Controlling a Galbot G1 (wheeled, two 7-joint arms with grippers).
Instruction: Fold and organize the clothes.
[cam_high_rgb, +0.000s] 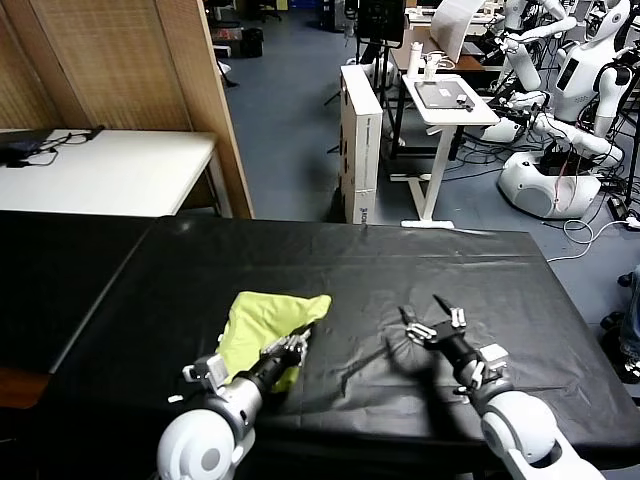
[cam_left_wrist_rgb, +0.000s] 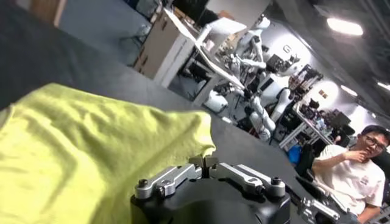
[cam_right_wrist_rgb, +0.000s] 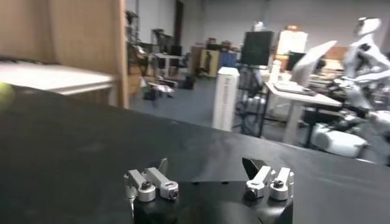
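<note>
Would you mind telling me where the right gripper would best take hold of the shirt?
Probably the far right corner of the shirt, coming in from the right. The shirt lies bunched on the black table, and that corner points toward the open right gripper, with bare cloth around it. The left gripper is at the right edge, close to the far corner.

The crumpled cotton T-shirt (cam_high_rgb: 268, 322) is plain yellow-green, with no pattern showing. The cloth-covered table (cam_high_rgb: 400, 270) under it is solid black. The desk (cam_high_rgb: 100, 170) beyond is white, and the wooden partition panel (cam_high_rgb: 130, 60) is light brown.
</note>
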